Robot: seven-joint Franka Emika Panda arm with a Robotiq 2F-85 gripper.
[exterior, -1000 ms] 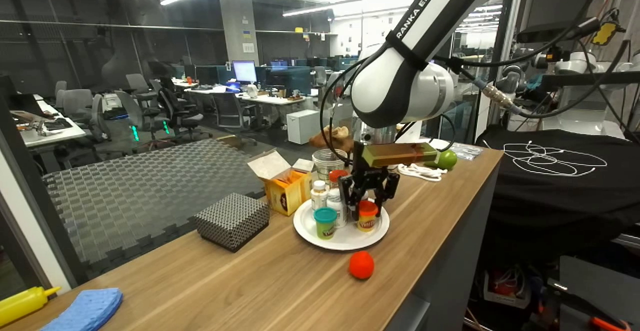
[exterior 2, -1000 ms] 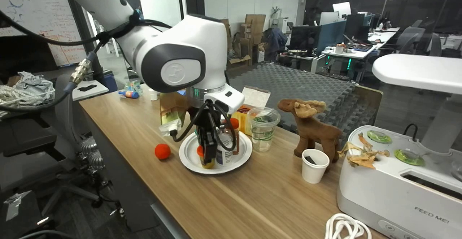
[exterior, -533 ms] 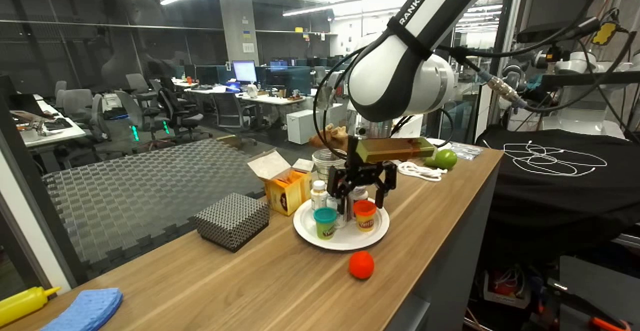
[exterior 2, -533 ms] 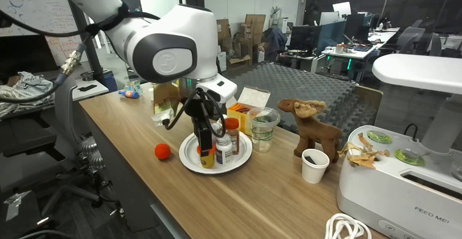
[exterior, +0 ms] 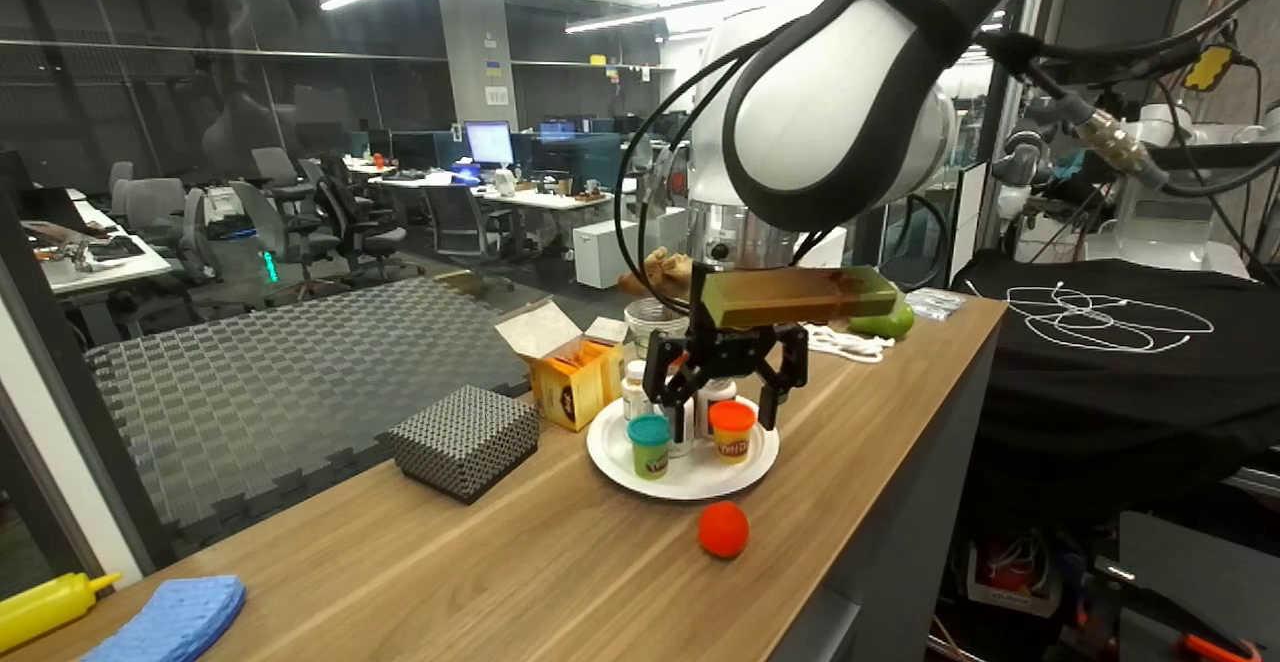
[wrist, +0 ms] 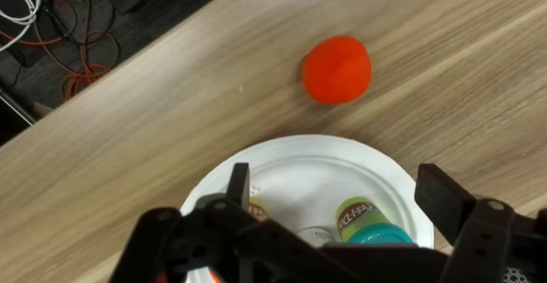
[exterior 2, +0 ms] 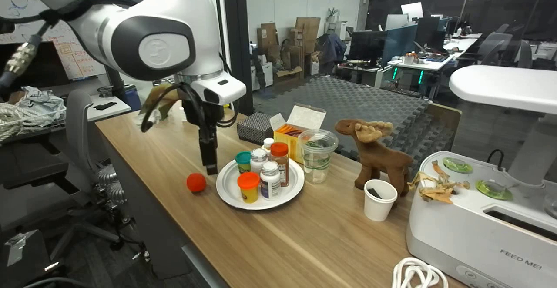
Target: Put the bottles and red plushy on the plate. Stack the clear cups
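"Beside the plate (exterior: 690, 488), which step is in hand?"

"Fetching the red plushy (exterior: 723, 529), I judge. A red ball, it sits off the plate but near it, foremost in an exterior view."

"And the gripper (wrist: 333, 184)?"

"Roughly above the plate's plushy-side edge, fingers spread, nothing between them. The next move calls for going past the plate, lowering around the plushy and closing softly."

"Which way does the plushy point?"

"No way I can tell: it is round, without a long axis. Farther back, on the plate, two lidded tubs (exterior 2: 249, 192) and four bottles (exterior 2: 270, 185) stand upright."

"Beyond the plate?"

"A clear cup (exterior 2: 317, 162), upright, just beside it; whether others nest inside, I can't tell."
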